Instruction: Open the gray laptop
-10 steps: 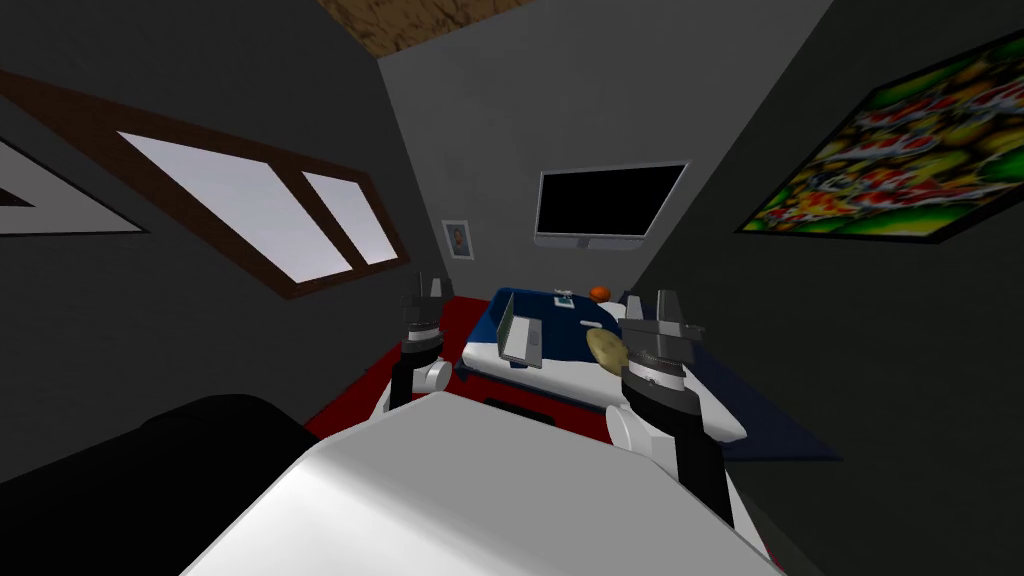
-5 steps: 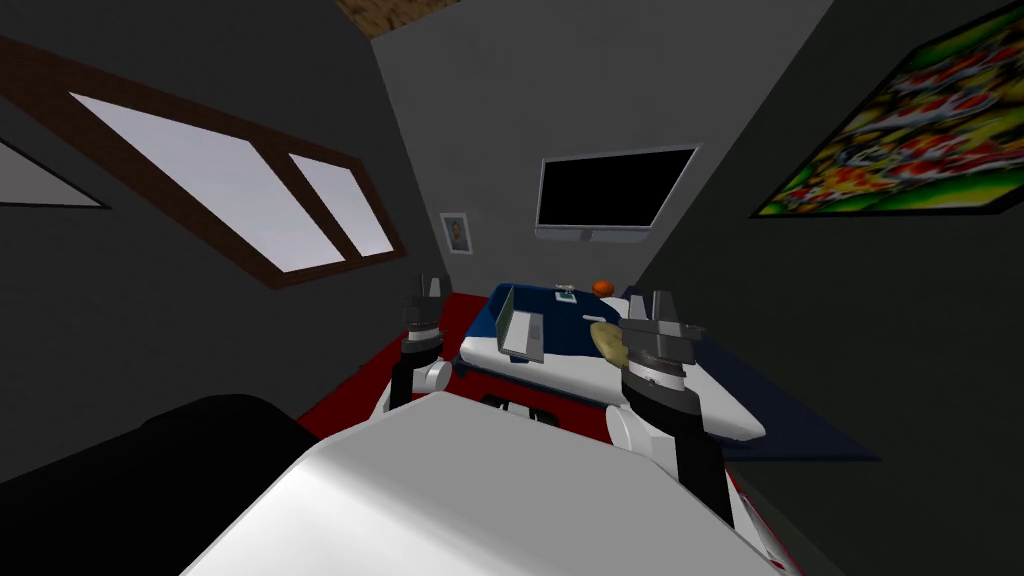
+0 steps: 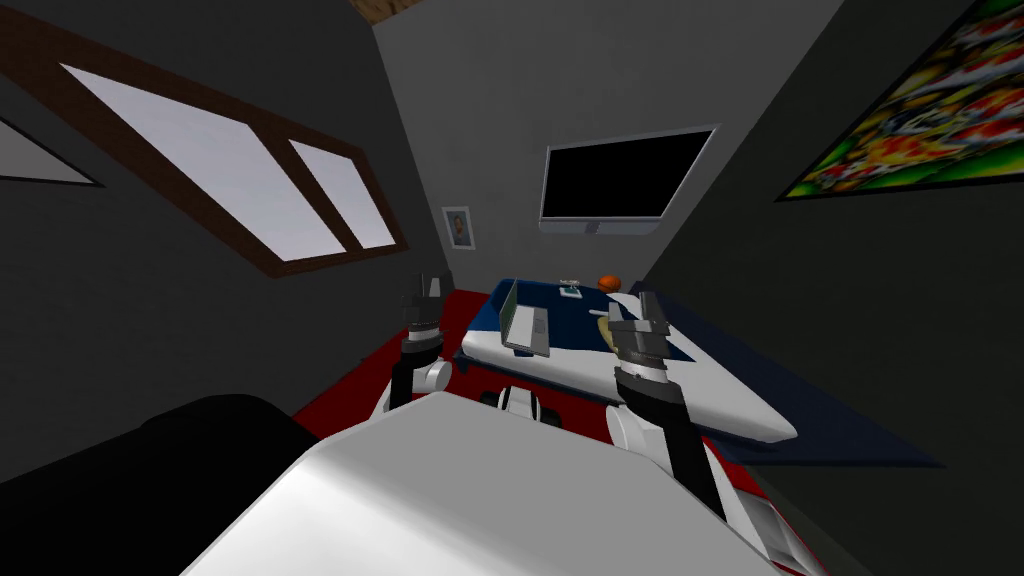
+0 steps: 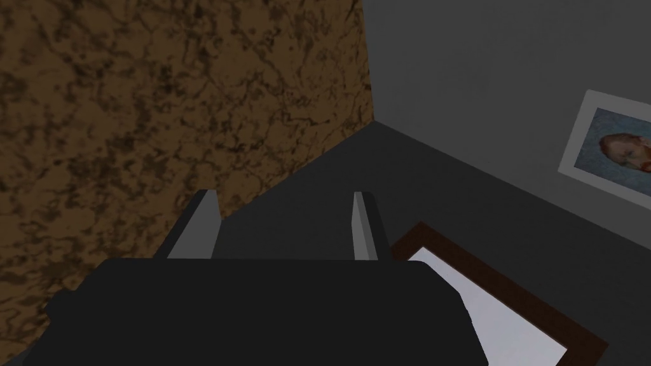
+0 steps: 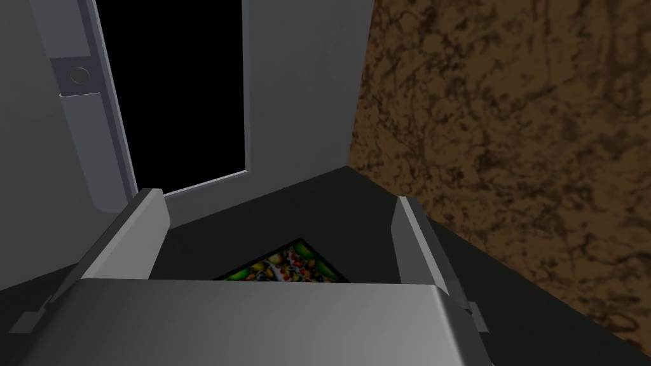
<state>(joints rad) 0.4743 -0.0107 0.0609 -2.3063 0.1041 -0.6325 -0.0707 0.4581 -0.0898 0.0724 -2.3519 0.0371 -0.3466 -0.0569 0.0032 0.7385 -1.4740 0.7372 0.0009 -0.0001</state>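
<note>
On the left gripper (image 3: 430,290) the fingers (image 4: 365,222) stand parted with nothing between them. The right gripper (image 3: 633,312) has its fingers spread wide, also empty. Both are raised in front of the chest and point upward, away from the work.

The gray laptop (image 3: 525,326) lies ahead on the bed (image 3: 720,400), on the white sheet at the near left end, just where the blue cover (image 3: 580,310) begins. In the head view it sits between the two grippers and beyond them, well apart from both. Its lid seems to stand up from the base already, though it is too small to tell how far. A tan object (image 3: 603,328) lies partly hidden behind the right gripper, and an orange ball (image 3: 609,283) rests at the far end.

I judge this to be the approach. No hand is near the laptop, so closing in, reaching for the lid and swinging it up all remain, if the lid needs more.

Against the earlier frames the whole view has swung and the bed spreads wider toward the right, so I have moved, not the things. The arms keep their raised pose.
</note>
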